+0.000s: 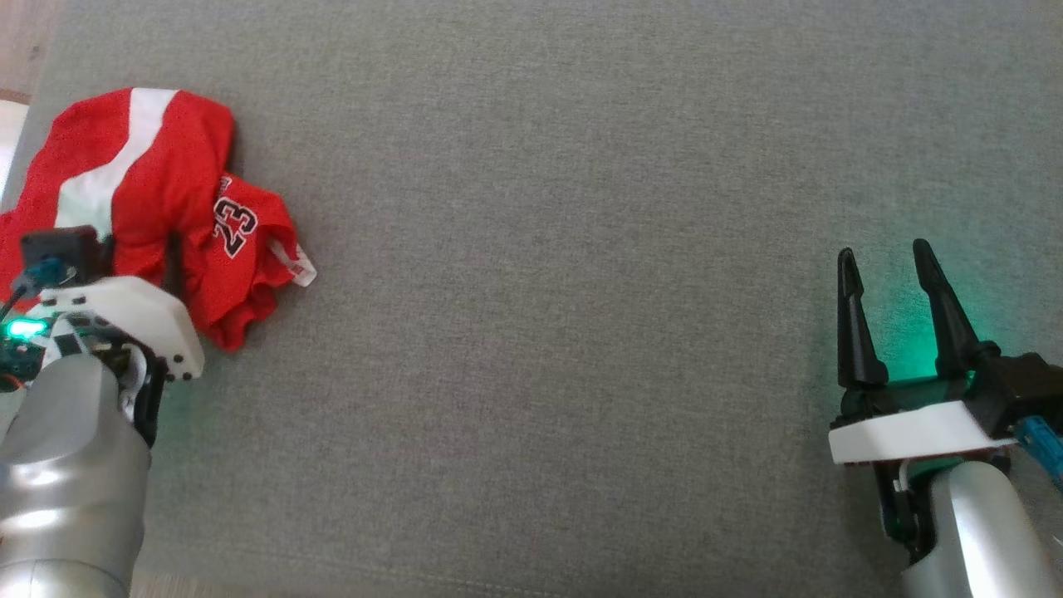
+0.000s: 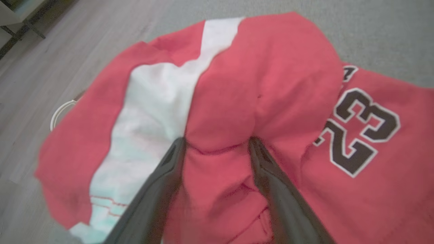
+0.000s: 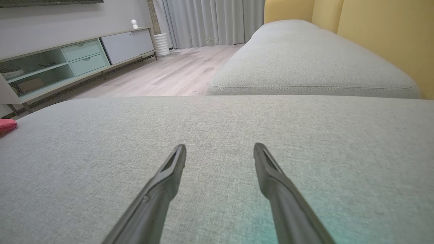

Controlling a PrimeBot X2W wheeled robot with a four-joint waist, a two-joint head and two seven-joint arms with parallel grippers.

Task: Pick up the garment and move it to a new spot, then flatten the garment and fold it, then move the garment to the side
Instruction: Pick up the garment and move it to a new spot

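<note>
Head view: I see the red garment crumpled at the far-left edge of the grey cushion. Left wrist view: left gripper is spread wide, tips pressing into the cloth, a fold bulging between them. Right gripper is also spread, holding nothing, well apart from the garment.

The red sports garment lies crumpled in a loose heap at the far-left edge of the grey cushion. A curved white band runs across its upper folds. A black 23 outlined in white faces up on a bunched lobe to the right, and a small white hem tab sticks out beside it.
</note>
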